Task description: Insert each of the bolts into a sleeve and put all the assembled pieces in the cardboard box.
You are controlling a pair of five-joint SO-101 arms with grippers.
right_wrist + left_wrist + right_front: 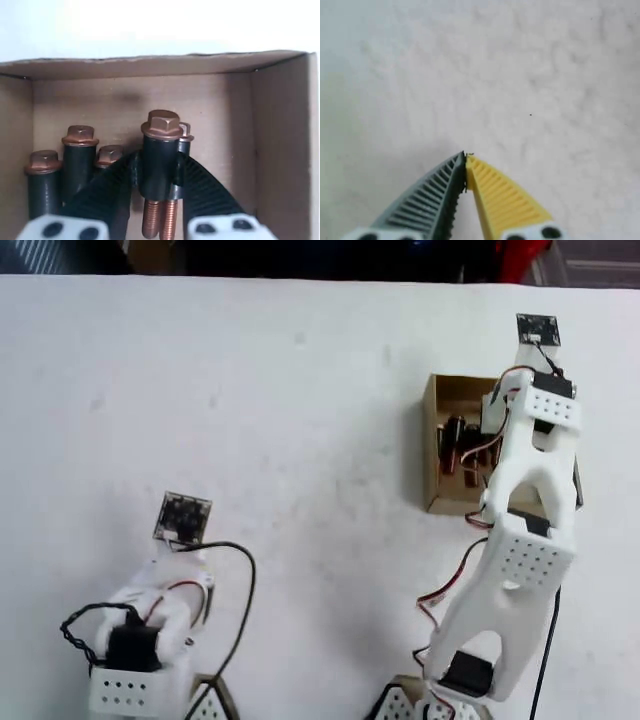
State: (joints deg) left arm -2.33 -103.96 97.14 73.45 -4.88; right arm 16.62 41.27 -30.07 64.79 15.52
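Right end effector (159, 169) in box (125, 67), gripping bolt (161, 125)

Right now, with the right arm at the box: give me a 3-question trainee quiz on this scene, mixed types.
1. True or false: the left gripper is shut on nothing, above the white table.
2. The right gripper is A) over bare table B) in the cardboard box C) beside the left arm.
3. Fill in: the right gripper clamps a black ____ with a copper bolt through it.
Key: 1 true; 2 B; 3 sleeve.
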